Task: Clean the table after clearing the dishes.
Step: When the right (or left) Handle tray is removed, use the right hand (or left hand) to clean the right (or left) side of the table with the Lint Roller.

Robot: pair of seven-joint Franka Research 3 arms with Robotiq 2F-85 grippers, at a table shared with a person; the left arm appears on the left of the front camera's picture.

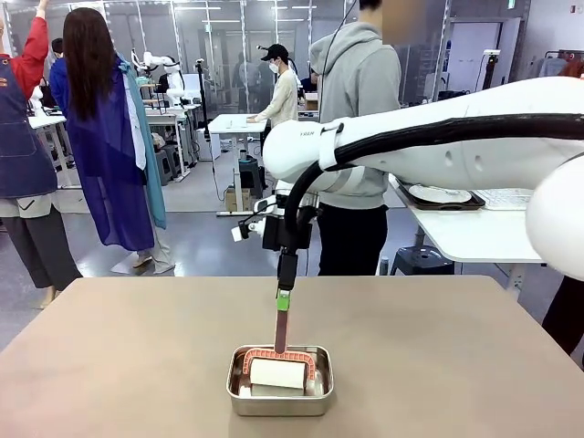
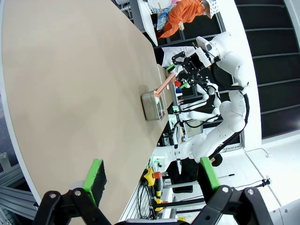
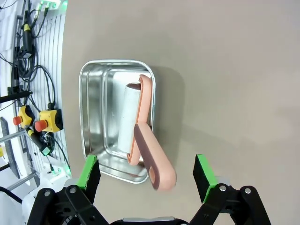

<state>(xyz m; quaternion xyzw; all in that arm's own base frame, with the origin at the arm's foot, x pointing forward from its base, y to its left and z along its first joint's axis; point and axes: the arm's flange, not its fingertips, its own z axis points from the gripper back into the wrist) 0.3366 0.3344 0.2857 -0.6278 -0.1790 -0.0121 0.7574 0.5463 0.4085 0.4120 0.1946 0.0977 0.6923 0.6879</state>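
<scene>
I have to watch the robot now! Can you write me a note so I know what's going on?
Left gripper: open, empty, near the table edge.
Right gripper: open, over the handle of the roller, not gripping.
Roller: in the pan on the table.
Done: a plate on a tray already sits on the side table.
Left: grab the roller, clean the table.

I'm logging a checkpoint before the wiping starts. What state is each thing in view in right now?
Right gripper: open, jaws either side of the roller's handle, not closed on it.
Left gripper: open, holding nothing.
Roller: lying in the pan, pink handle leaning out over the rim.
Steel pan: upright on the table.
Table: carries the pan.
Plate: on a dark tray on the white side table.
</scene>
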